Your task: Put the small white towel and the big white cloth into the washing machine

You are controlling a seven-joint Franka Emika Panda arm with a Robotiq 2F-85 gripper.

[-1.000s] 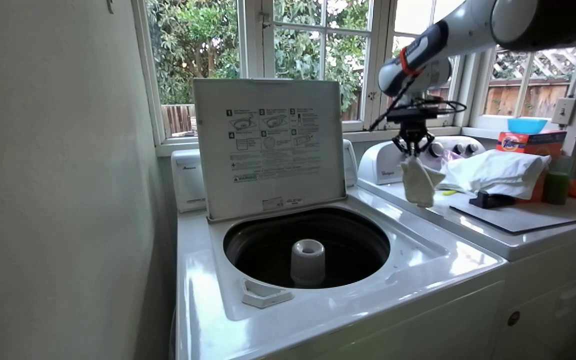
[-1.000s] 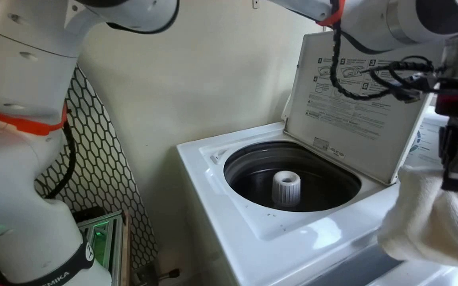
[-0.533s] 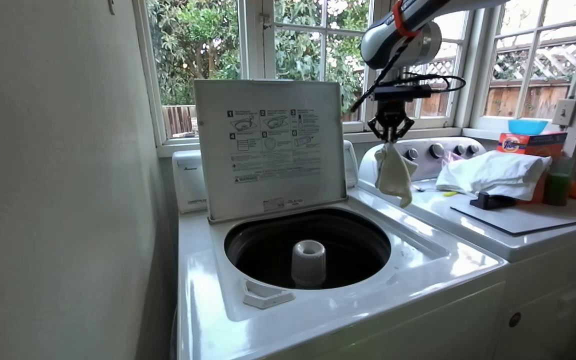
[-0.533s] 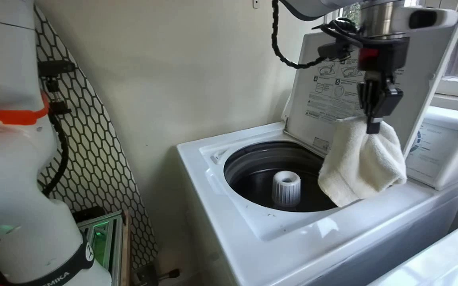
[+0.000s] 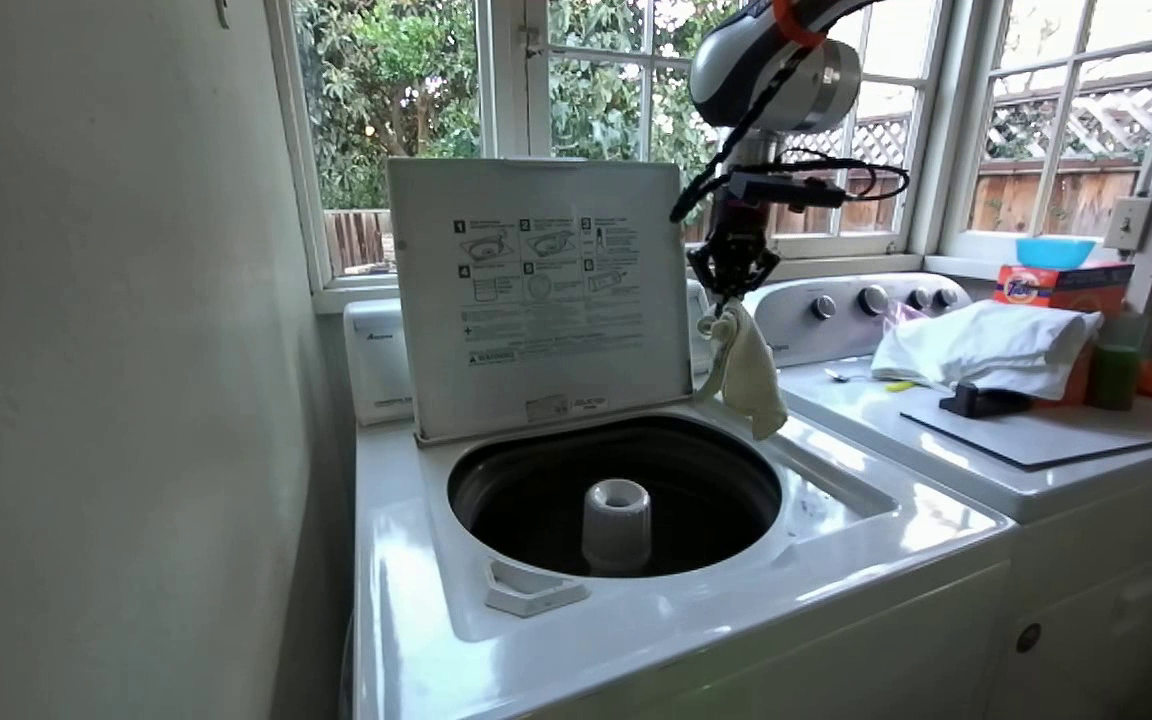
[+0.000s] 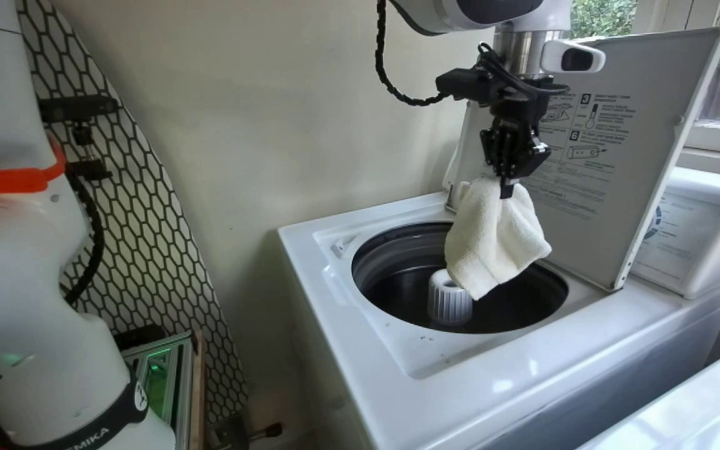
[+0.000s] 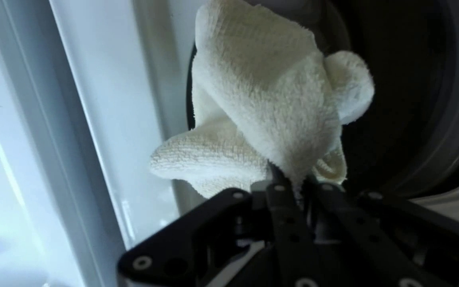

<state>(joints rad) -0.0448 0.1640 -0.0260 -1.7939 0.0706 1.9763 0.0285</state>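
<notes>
Gripper (image 6: 507,189) suspends small white towel (image 6: 491,240), jaws pinched on gathered top, above washing machine (image 6: 366,350) near tub (image 6: 391,259) rim. Towel-loading appears step in hand; next likely calls for centring, lowering, release. Presumed big white cloth (image 5: 986,345) lies atop neighbouring appliance (image 5: 856,402).

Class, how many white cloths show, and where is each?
2: the small white towel, held in the gripper; the big white cloth, near the Tide box. Others may be hidden.

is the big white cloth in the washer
No, in an exterior view the big white cloth lies bunched up on the neighbouring machine, outside the open washer.
</notes>
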